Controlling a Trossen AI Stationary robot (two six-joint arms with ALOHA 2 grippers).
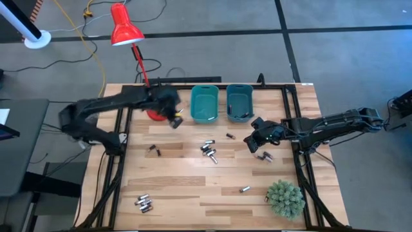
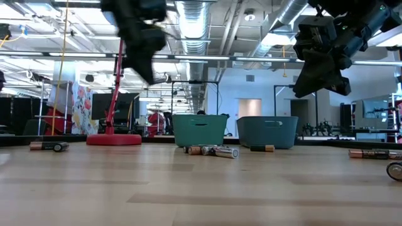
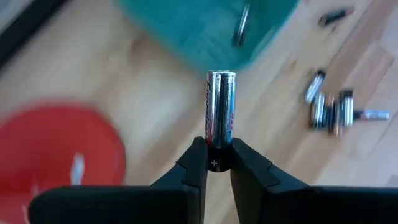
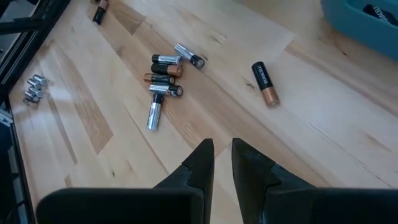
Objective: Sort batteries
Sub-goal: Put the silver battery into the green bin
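From above, the left gripper (image 1: 172,116) hangs just left of the left bin (image 1: 205,104), beside the lamp base (image 1: 154,115), while the right gripper (image 1: 256,136) hovers over the table (image 1: 187,187) near the right bin (image 1: 239,103). Loose batteries lie scattered: a cluster (image 1: 208,151) mid-table, a group (image 1: 143,203) at the near left, singles elsewhere; at least one dark cell lies in the right bin. From table height, both arms hang well above the wood, and several cells (image 2: 212,150) lie in front of the bins. The left wrist view shows its fingers clamped on the end of a silver battery (image 3: 220,116), which stands out towards the teal bin. The right wrist view shows its fingers (image 4: 202,160) close together with only a slim gap and nothing between them, above bare wood, with a copper-ended cell (image 4: 265,83) and the cluster beyond. Sorting looks barely begun: one cell is about to be binned and most remain on the table.
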